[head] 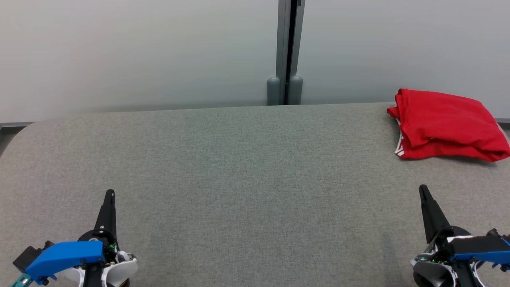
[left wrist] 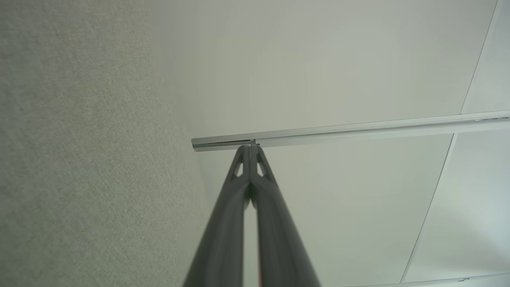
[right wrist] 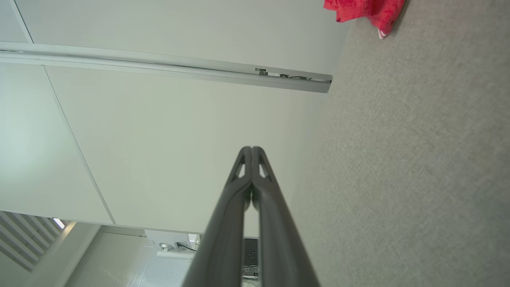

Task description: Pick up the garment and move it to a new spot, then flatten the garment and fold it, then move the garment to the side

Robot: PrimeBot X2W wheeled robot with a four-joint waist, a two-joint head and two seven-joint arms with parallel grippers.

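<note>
A red garment (head: 446,123) with white trim lies folded in a loose bundle at the far right of the grey fabric table (head: 247,167); its corner (right wrist: 366,12) shows at the top of the right wrist view. My left gripper (head: 110,194) hangs above the table at the lower left, shut, with nothing in it, its tips (left wrist: 250,147) pressed together. At the lower right my right gripper (head: 422,188) is also shut and empty, tips (right wrist: 251,149) touching, well short of the garment.
A pale partition wall (head: 139,52) with a grey vertical post (head: 287,52) stands right behind the table's far edge. The table's rounded left corner (head: 24,131) lies at the far left.
</note>
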